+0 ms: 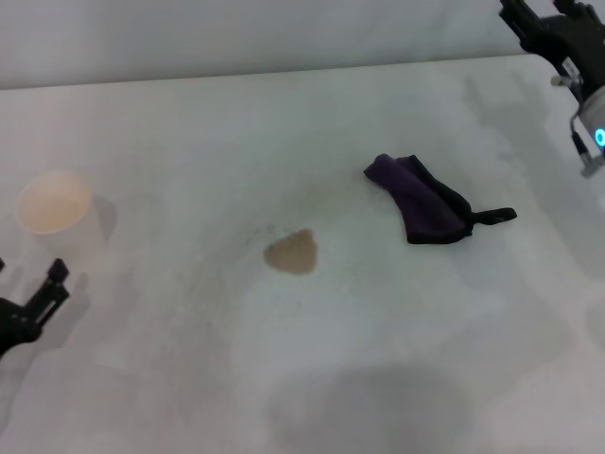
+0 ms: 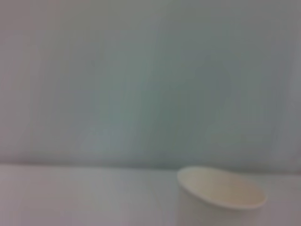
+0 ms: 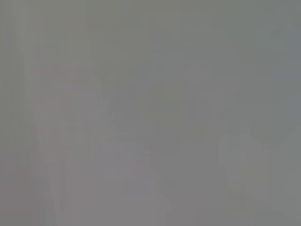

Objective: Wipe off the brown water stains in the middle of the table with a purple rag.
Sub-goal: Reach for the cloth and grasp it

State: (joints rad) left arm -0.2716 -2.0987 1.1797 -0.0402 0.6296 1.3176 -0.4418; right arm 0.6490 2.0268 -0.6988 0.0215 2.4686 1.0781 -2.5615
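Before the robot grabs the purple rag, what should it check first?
1. Rag in sight: the purple rag lies crumpled on the table, nothing on it. Ok.
2. Stain in sight: the brown water stains sit uncovered, apart from the rag. Ok.
3. Rag held: neither pincer touches it. Not ok yet.
4. Right pincer placed: it is up at the table's far right corner, away from the rag. Not ok.
5. Left pincer out of the way: it is low at the left edge, near the paper cup. Ok.
6. Pincers open: both are. Ok.
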